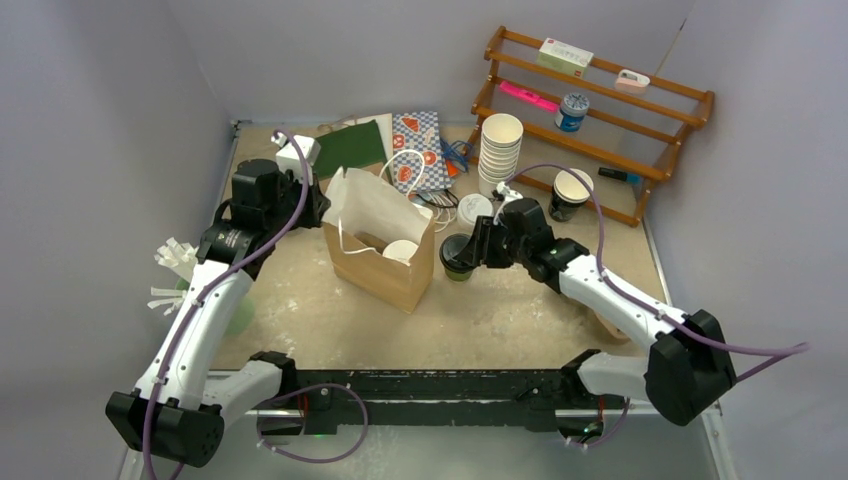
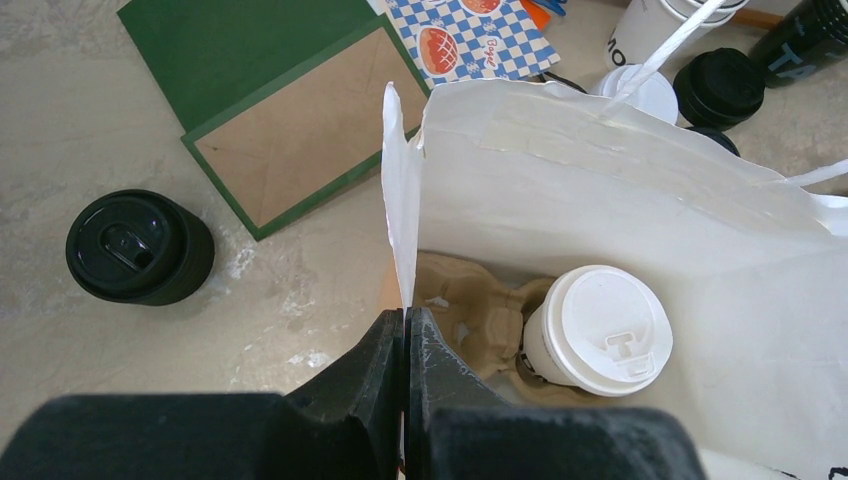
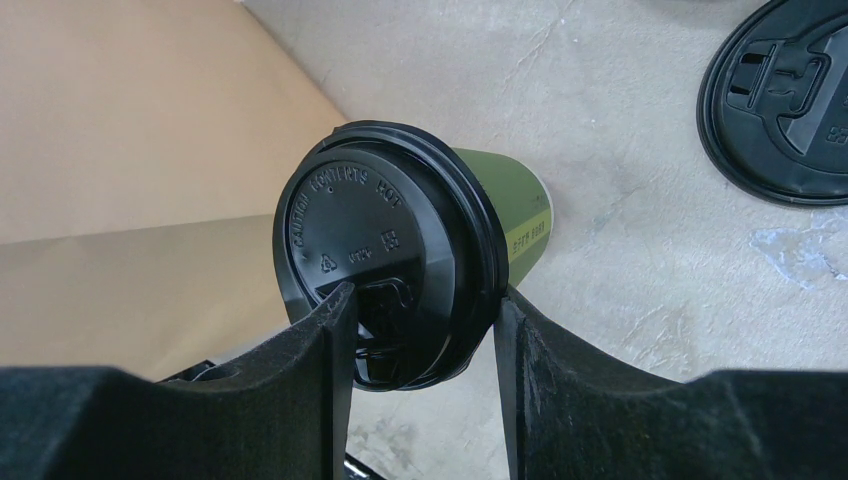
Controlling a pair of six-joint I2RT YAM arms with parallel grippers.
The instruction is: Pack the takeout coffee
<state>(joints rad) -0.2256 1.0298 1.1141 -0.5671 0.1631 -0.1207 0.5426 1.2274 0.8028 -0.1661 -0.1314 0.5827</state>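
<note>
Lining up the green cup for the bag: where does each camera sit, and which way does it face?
Top external: above and behind the bases, looking down on the table; both arms show, around the brown paper bag.
Left wrist: above the bag's mouth, facing down at the white-lidded cup; left gripper shut on the bag's rim.
Right wrist: facing down at the black-lidded green cup, gripped by the right gripper, beside the bag.
Shared: top external shows both cups too.

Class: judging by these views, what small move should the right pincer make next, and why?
Probably let go of the black-lidded cup and grip it again: the right pincer grips it beside the bag, the left pincer pinches the rim open, and the white-lidded cup already sits inside.
</note>
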